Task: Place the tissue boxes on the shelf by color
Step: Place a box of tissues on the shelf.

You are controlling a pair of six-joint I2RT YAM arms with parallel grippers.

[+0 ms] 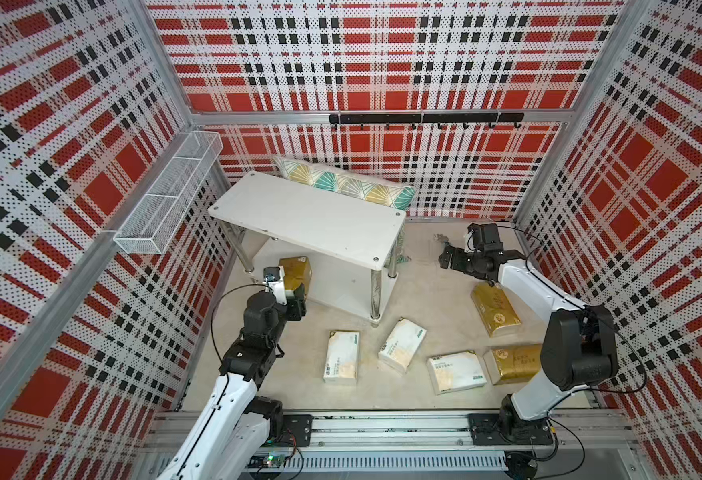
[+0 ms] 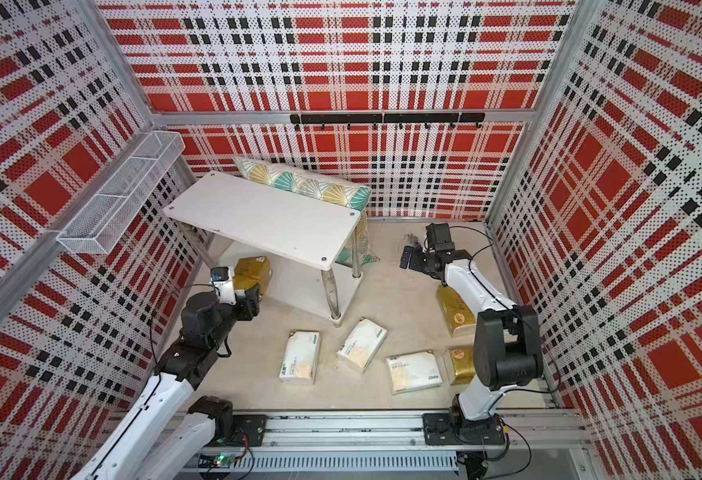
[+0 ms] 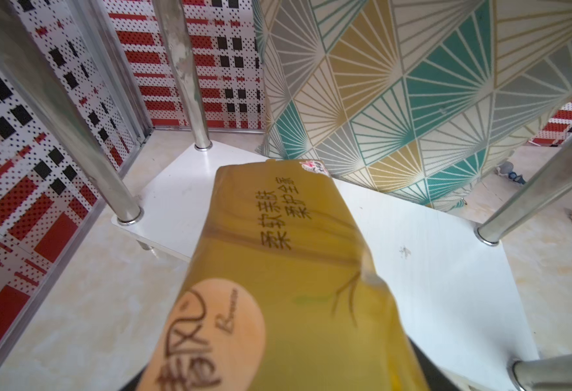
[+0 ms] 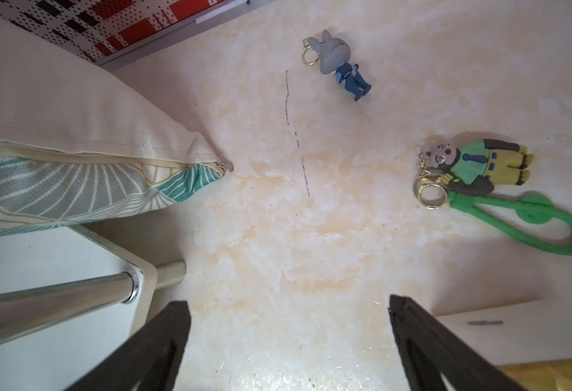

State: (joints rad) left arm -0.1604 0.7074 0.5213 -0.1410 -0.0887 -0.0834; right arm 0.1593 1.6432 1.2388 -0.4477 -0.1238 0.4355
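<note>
The shelf [image 1: 307, 216] [image 2: 258, 216] is a low white two-tier rack on chrome legs. My left gripper [image 1: 297, 296] [image 2: 253, 297] is shut on a gold tissue box [image 1: 296, 270] [image 2: 253, 269] [image 3: 288, 270], which reaches in over the left end of the lower tier [image 3: 447, 270]. Whether the box touches the tier I cannot tell. On the floor lie three white tissue boxes [image 1: 342, 355] [image 1: 402, 344] [image 1: 456, 372] and two gold ones [image 1: 495, 309] [image 1: 515, 362]. My right gripper [image 1: 445, 259] [image 2: 406, 257] [image 4: 288, 301] is open and holds nothing, over the floor right of the shelf.
A teal-and-gold pillow [image 1: 349, 183] [image 4: 57, 152] leans behind the shelf. Two toy keychains [image 4: 342, 64] [image 4: 474, 166] lie on the floor ahead of the right gripper. A wire basket [image 1: 166, 199] hangs on the left wall and a black hook rail [image 1: 424, 118] on the back wall.
</note>
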